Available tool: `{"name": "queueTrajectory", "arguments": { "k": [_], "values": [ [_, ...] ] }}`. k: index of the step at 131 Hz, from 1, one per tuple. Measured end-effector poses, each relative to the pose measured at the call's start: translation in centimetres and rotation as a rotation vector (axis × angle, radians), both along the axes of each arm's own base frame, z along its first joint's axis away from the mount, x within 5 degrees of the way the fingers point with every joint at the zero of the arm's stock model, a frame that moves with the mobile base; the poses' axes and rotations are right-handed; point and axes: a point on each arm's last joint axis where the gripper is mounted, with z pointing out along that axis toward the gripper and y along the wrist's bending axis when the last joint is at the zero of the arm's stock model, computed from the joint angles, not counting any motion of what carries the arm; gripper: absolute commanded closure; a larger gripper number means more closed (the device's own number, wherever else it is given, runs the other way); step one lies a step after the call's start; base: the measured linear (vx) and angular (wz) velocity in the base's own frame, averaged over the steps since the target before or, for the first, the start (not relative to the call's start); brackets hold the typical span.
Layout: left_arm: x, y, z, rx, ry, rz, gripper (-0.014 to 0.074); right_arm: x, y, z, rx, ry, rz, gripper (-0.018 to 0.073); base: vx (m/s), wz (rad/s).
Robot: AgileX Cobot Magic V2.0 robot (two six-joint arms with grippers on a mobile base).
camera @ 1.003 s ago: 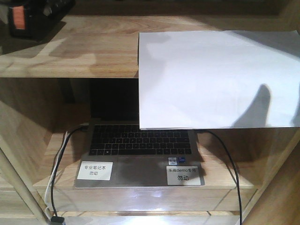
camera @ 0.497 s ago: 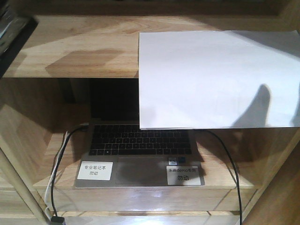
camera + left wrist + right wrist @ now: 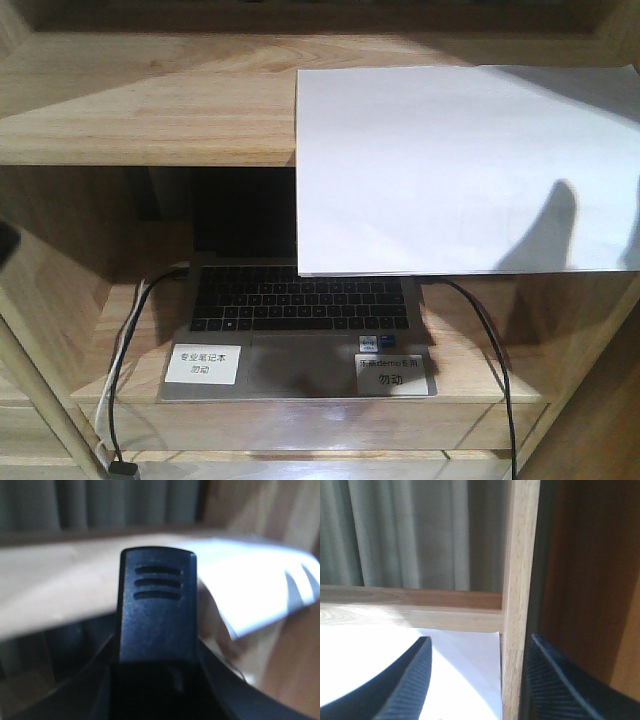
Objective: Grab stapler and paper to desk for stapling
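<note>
Stapler (image 3: pixel 156 615) sits pinched between the left gripper's (image 3: pixel 156 680) dark fingers (image 3: pixel 75 695). Its long axis runs away from the wrist, ribbed end toward the shelf (image 3: pixel 150 110). Only the left wrist view shows it; the front view catches just a dark bit of the left arm at its left edge. Paper (image 3: pixel 460 170) lies flat on the shelf's right part, long side running left to right, its near edge overhanging the open laptop (image 3: pixel 300 310) below. Right gripper (image 3: pixel 477 675) points level toward the sheet's right end, fingers (image 3: pixel 412 680) spread, a wooden upright (image 3: pixel 517 580) showing between them.
</note>
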Motion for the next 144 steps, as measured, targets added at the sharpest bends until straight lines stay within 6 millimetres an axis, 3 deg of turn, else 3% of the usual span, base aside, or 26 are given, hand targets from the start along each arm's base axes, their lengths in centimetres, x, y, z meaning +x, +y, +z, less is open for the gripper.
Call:
{"name": "queueTrajectory", "arguments": {
  "k": [27, 61, 144],
  "values": [
    [-2.6, 0.9, -2.5, 0.011, -0.015, -0.047, 0.0603, 0.0, 0.0, 0.0, 0.000, 0.000, 0.000, 0.0161, 0.00, 0.00],
    [-5.6, 2.2, -3.7, 0.001, -0.045, -0.077, 0.0603, 0.0, 0.0, 0.0, 0.000, 0.000, 0.000, 0.0161, 0.00, 0.00],
    [-6.0, 2.3, -3.8, 0.006, -0.046, -0.081, 0.0599, 0.0, 0.0, 0.0, 0.000, 0.000, 0.000, 0.0161, 0.00, 0.00]
  ]
}}
